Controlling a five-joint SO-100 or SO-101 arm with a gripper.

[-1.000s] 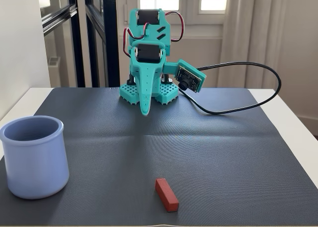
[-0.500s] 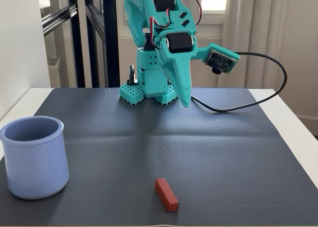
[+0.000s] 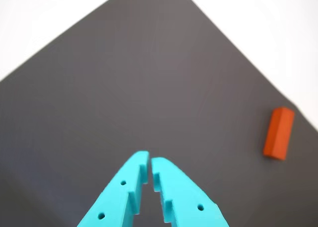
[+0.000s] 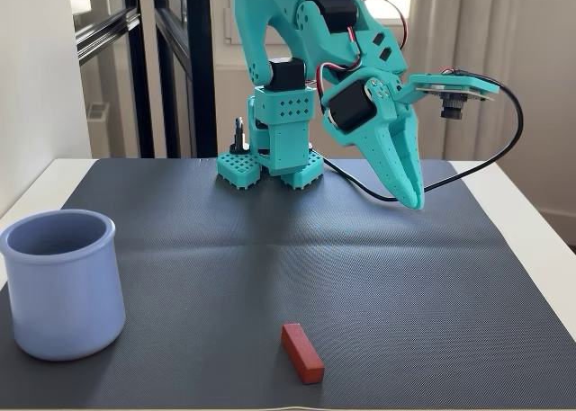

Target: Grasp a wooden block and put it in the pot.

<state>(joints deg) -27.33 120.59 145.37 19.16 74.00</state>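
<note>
The wooden block [image 4: 301, 352] is a small reddish-brown bar lying flat on the dark mat near its front edge in the fixed view. In the wrist view the wooden block [image 3: 278, 133] lies at the right edge. The pot [image 4: 63, 282] is pale blue-lavender and stands upright at the mat's front left; it is out of the wrist view. My teal gripper [image 4: 414, 200] hangs in the air above the mat's right middle, well behind the block. In the wrist view my gripper [image 3: 149, 161] has its fingertips nearly touching and holds nothing.
The dark ribbed mat [image 4: 360, 276] covers a white table [image 4: 540, 240]. The arm's base [image 4: 270, 164] stands at the mat's back edge, with a black cable [image 4: 504, 141] looping to the right. A window frame [image 4: 171, 60] is behind.
</note>
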